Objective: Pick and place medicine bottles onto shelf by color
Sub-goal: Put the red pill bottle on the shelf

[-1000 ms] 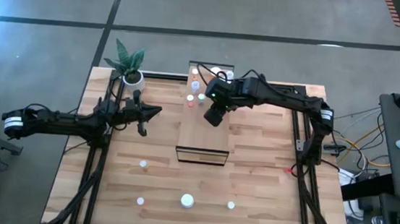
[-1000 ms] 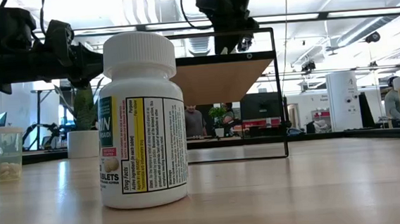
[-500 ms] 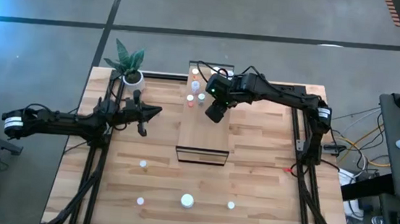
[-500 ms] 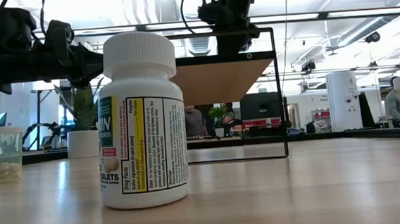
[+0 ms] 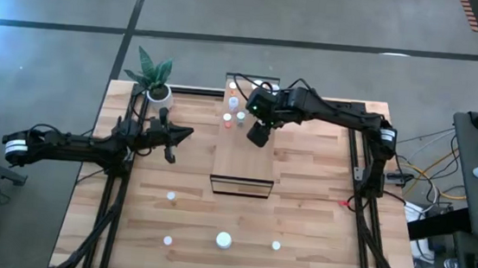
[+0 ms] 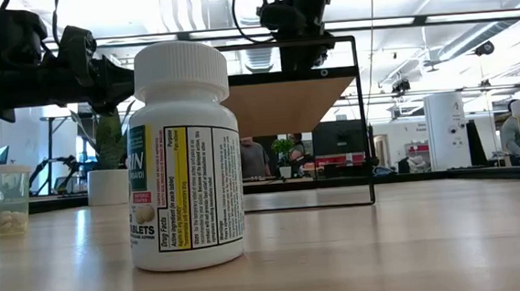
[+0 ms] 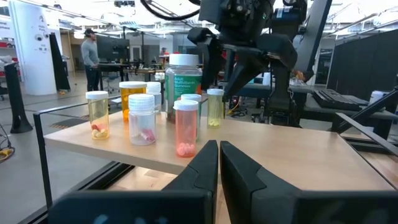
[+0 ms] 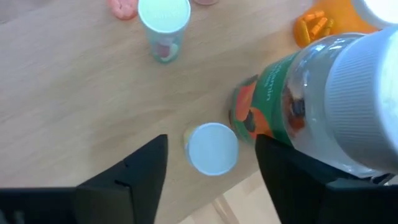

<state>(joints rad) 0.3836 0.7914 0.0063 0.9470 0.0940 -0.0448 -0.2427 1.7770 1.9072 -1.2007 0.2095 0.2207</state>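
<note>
The shelf point(image 5: 245, 165) stands mid-table, its light wood top carrying several bottles at the far end point(image 5: 233, 107). In the left wrist view these are clear, pink, orange and a large green-labelled bottle point(image 7: 183, 78). My right gripper point(image 5: 258, 136) hangs open above the shelf, pointing down. Its fingers stand on either side of a small yellowish white-capped bottle point(image 8: 212, 148), which stands upright on the shelf top point(image 7: 215, 107) next to the green-labelled bottle point(image 8: 292, 102). My left gripper point(image 5: 187, 133) is shut and empty, level, left of the shelf point(image 7: 298, 149).
Loose white-capped bottles stand on the near half of the table point(image 5: 171, 197) point(image 5: 224, 239) point(image 5: 276, 245). The large white one point(image 6: 185, 155) stands close to the low camera. A potted plant point(image 5: 158, 88) stands at the far left corner. The shelf's near half is bare.
My right gripper has shifted slightly toward the table's far edge above the shelf and has opened wider. The bottles on the shelf and my left arm have kept still.
</note>
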